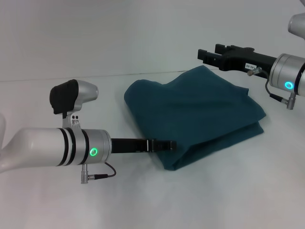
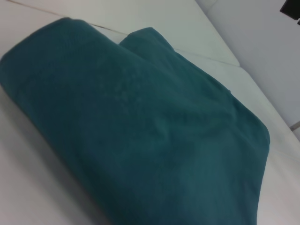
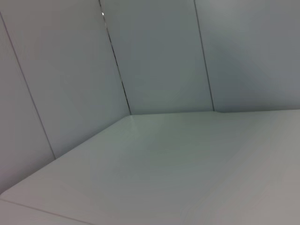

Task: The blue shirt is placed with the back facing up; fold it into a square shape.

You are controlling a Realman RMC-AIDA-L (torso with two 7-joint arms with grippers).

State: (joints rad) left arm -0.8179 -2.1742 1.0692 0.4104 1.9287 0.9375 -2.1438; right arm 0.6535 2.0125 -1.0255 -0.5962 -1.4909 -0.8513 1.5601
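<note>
White table [image 1: 200,200], blue shirt [image 1: 195,112] folded in its middle.
Left gripper [image 1: 169,145] touches the shirt's near edge, fingers apart; right gripper [image 1: 206,56] hovers behind it, grip unclear.

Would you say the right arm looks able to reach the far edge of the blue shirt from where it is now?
Probably yes. The right gripper hangs just beyond the blue shirt, above its far edge, and nothing stands between them. The left gripper is at the near edge, out of the way.
</note>
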